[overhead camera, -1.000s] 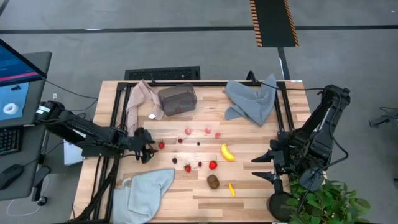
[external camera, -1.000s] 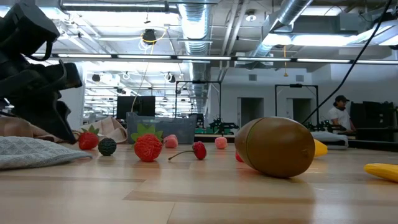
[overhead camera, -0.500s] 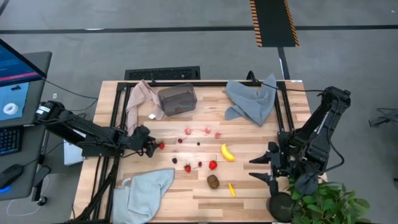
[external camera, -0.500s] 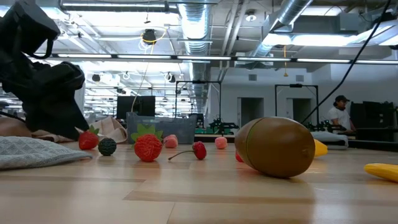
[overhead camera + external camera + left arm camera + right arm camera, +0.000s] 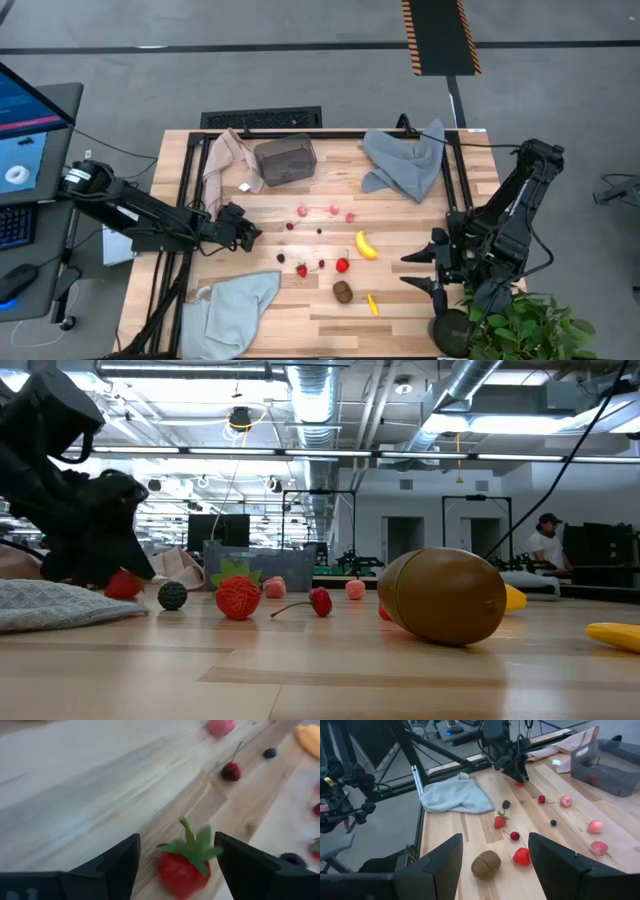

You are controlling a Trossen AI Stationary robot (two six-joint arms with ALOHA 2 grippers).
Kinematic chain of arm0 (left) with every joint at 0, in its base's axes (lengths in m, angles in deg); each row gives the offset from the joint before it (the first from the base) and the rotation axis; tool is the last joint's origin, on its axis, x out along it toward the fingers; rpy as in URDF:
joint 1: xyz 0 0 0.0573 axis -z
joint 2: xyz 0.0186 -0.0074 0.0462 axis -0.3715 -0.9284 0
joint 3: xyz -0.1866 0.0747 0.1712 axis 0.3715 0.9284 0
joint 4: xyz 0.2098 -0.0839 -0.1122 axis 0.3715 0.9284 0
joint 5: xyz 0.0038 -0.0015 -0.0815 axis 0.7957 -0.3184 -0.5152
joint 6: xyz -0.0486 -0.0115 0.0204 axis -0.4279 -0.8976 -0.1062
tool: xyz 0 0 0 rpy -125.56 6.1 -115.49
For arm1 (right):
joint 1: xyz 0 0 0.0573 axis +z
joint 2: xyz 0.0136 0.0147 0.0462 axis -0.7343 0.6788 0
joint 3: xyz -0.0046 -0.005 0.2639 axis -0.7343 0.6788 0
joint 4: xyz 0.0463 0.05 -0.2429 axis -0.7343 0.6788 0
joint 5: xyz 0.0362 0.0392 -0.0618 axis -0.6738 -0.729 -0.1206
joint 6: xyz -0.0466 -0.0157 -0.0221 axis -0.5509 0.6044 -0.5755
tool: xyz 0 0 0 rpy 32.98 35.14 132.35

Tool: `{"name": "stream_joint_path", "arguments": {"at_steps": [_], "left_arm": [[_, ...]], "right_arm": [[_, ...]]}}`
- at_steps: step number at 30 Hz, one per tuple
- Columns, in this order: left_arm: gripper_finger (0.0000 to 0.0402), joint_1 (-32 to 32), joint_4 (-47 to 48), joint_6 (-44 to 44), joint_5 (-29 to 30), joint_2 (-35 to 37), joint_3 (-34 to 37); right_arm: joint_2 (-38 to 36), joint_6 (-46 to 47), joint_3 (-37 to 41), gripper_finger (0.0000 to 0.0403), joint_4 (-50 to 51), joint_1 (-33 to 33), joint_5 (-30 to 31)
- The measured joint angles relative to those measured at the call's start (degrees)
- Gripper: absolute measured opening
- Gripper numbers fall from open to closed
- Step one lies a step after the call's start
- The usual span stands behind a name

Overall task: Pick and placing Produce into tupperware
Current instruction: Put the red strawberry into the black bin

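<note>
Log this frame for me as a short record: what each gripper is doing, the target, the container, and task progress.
left gripper: open, straddling a red toy strawberry on the table
right gripper: open, waiting at the table's right edge
container: translucent grey plastic tub, something red inside
loose on table: yellow banana, brown kiwi
progress: strawberry not yet lifted

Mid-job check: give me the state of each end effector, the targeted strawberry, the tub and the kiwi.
Left end effector: open, fingers straddling a strawberry.
Strawberry: on the table, not gripped yet.
Right end effector: open, empty, waiting at the table's right edge.
Tupperware tub: upright, lid off, something red inside.
Kiwi: lying on the table, untouched.
</note>
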Motion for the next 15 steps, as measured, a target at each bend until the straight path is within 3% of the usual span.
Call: {"name": "stream_joint_path", "arguments": {"at_steps": [6,15], "left_arm": [[0.0245,1.13,-5.96,0.20,1.41,-7.85,-0.86],[0.0245,3.37,3.19,3.52,0.05,-9.89,-5.87]], "right_arm": [[0.00,0.04,0.00,0.0249,0.25,0.00,0.00],[0.00,0.02,0.00,0.0249,0.27,0.02,-0.04]]}}
